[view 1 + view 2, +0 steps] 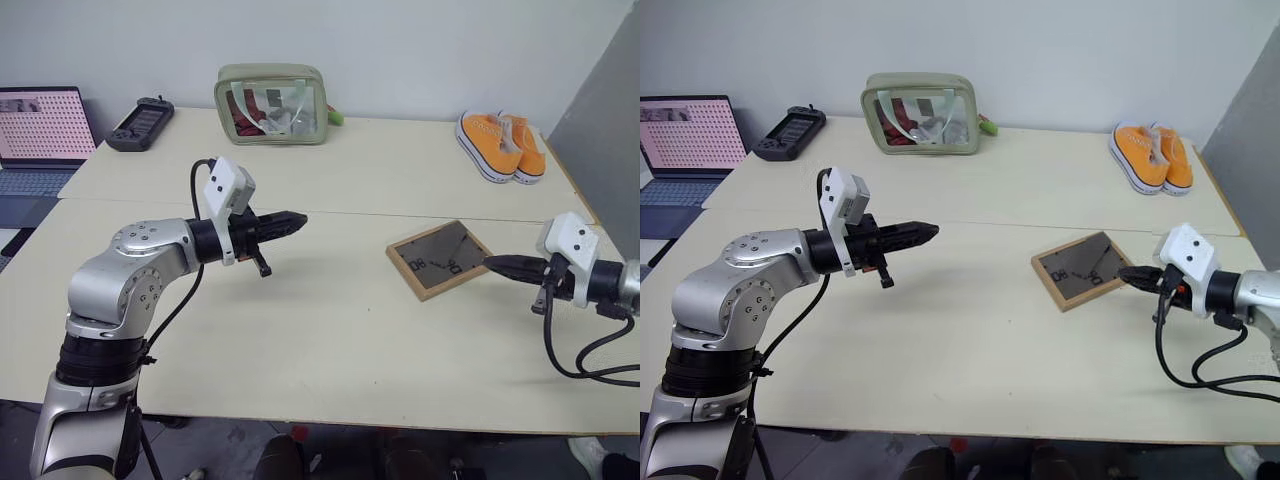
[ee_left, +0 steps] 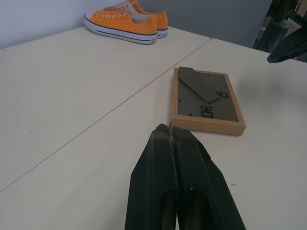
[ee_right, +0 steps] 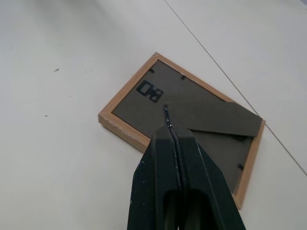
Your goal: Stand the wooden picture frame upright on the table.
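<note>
The wooden picture frame point(image 1: 439, 259) lies flat on the table point(image 1: 330, 330), dark grey back panel up, right of centre just in front of the seam. Its fold-out stand point(image 3: 216, 120) rests folded against the back. My right gripper point(image 1: 490, 263) is shut and empty, its tip hovering at the frame's right edge; the right wrist view shows the tip point(image 3: 168, 125) over the back panel. My left gripper point(image 1: 300, 218) is shut with nothing in it, held above the table's middle and pointing right toward the frame point(image 2: 206, 100), well apart from it.
A pair of orange sneakers point(image 1: 502, 145) sits at the back right. A green see-through pouch point(image 1: 271, 104) stands at the back centre, a black handheld console point(image 1: 141, 124) to its left. A laptop point(image 1: 40, 135) is off the table's left edge.
</note>
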